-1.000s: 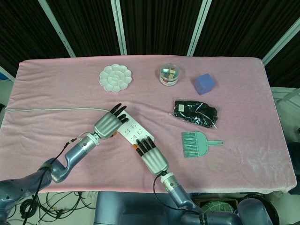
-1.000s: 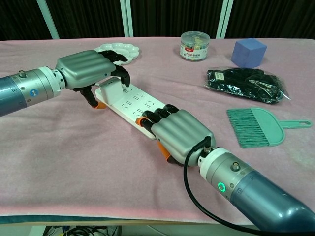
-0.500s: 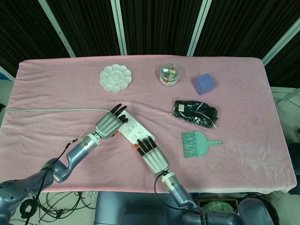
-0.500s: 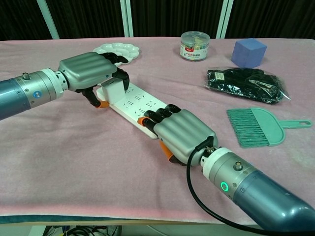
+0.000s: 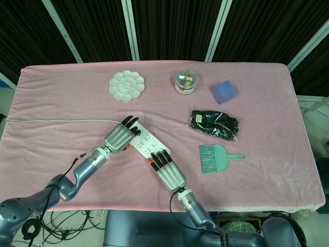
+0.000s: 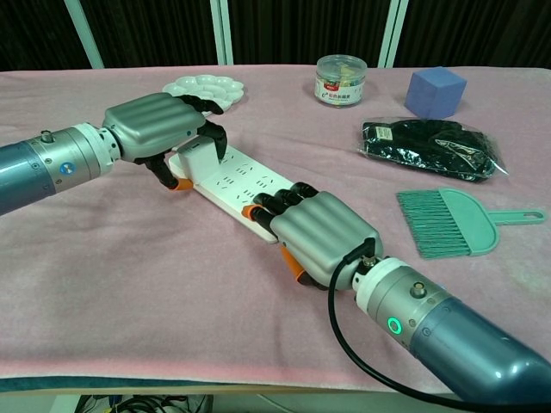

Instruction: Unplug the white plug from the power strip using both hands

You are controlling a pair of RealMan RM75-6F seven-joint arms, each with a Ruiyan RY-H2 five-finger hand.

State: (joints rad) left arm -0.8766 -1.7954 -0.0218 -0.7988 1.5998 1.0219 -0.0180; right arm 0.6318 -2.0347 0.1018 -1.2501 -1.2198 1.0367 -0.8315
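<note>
A white power strip (image 5: 147,143) (image 6: 231,184) lies slantwise on the pink cloth. The white plug (image 6: 197,159) sits in its far end. My left hand (image 5: 120,136) (image 6: 153,127) curls over that end and grips the plug, with dark fingertips wrapped round it. My right hand (image 5: 168,172) (image 6: 320,234) lies palm down on the near end of the strip, fingers over its top and an orange-tipped thumb at its side, holding it to the table. In the head view the plug is hidden under the left hand.
A grey cable (image 5: 56,121) runs left from the strip to the table edge. Behind stand a white palette dish (image 5: 126,85), a clear jar (image 5: 185,82) and a blue cube (image 5: 224,91). A black bag (image 5: 215,123) and a teal brush (image 5: 213,157) lie to the right.
Both hands and the strip have shifted slightly to the right. The left hand keeps its grip on the plug, which still sits on the strip.
</note>
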